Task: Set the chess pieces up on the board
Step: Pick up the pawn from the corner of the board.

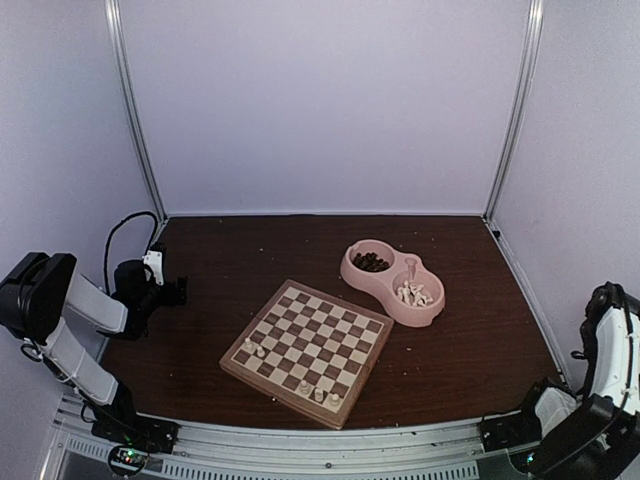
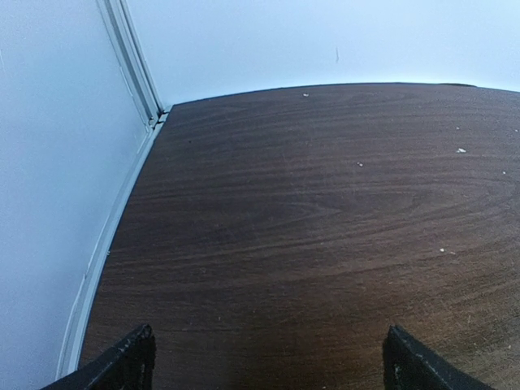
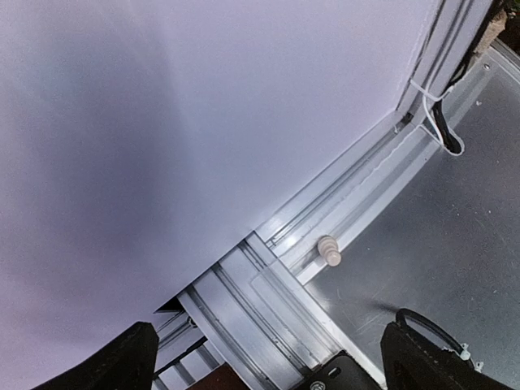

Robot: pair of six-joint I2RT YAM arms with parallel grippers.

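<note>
on the board (image 1: 308,350) you have only a handful of cream chess pieces (image 1: 319,394): three in a row at its near edge and two by its left corner. behind it and to the right, near but not touching, the pink bowl (image 1: 384,298) holds dark brown pieces (image 1: 371,262) in its far compartment and a heap of cream ones in its near compartment. a stray cream piece (image 3: 328,249) lies on the metal rail (image 3: 276,301) off the table, ahead of your right gripper (image 3: 268,366), whose jaws stand wide apart with nothing between them. your left gripper (image 2: 268,361) is likewise spread wide and empty, low over bare table (image 2: 309,227) at the left, well apart from the board.
</note>
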